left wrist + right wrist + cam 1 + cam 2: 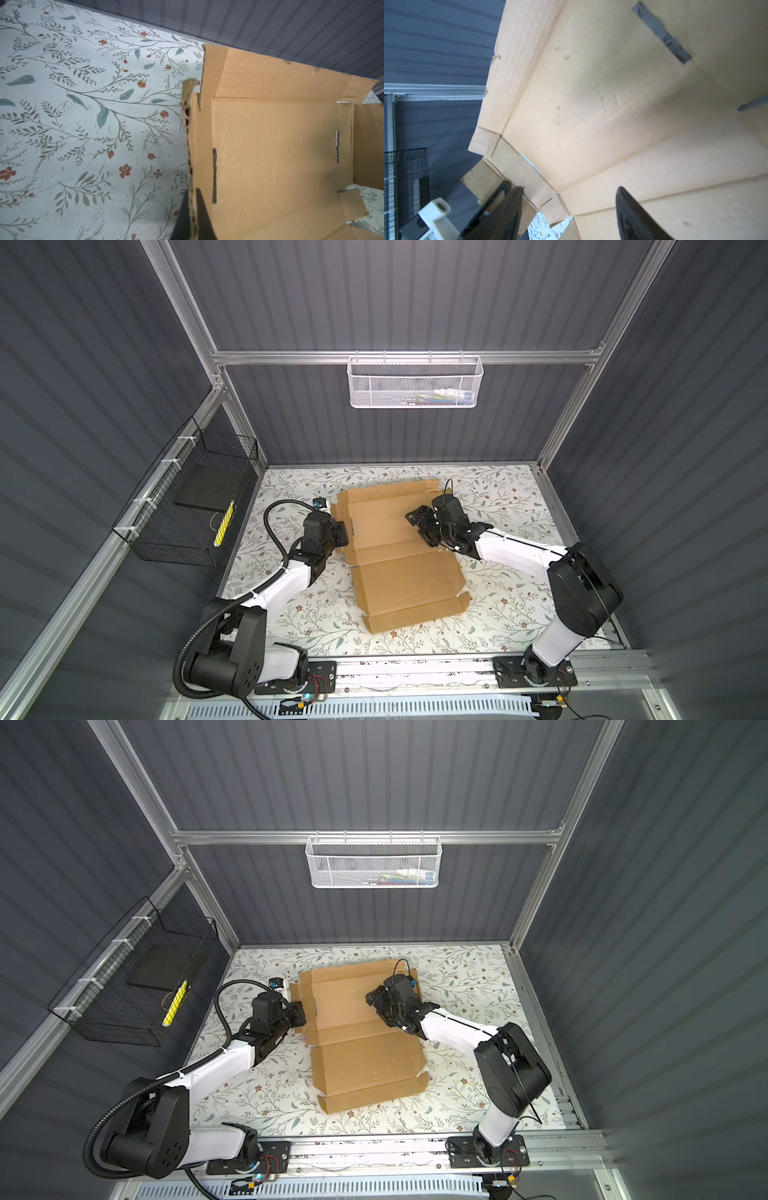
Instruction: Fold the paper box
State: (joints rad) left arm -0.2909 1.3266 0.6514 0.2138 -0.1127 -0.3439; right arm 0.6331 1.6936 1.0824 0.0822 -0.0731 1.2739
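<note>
**Paper box pinched at its left flap**

The left gripper (344,532) is pressed together on the raised left flap of the paper box (399,568). The box spreads rightward from it on the table (511,506), mostly flat, its long axis running from near edge to back wall. Over its far panel the right gripper (417,519) stands spread, perhaps touching it.

You are seeing nothing legible: the paper box (399,585) is showing bare brown cardboard, no print or label
</note>
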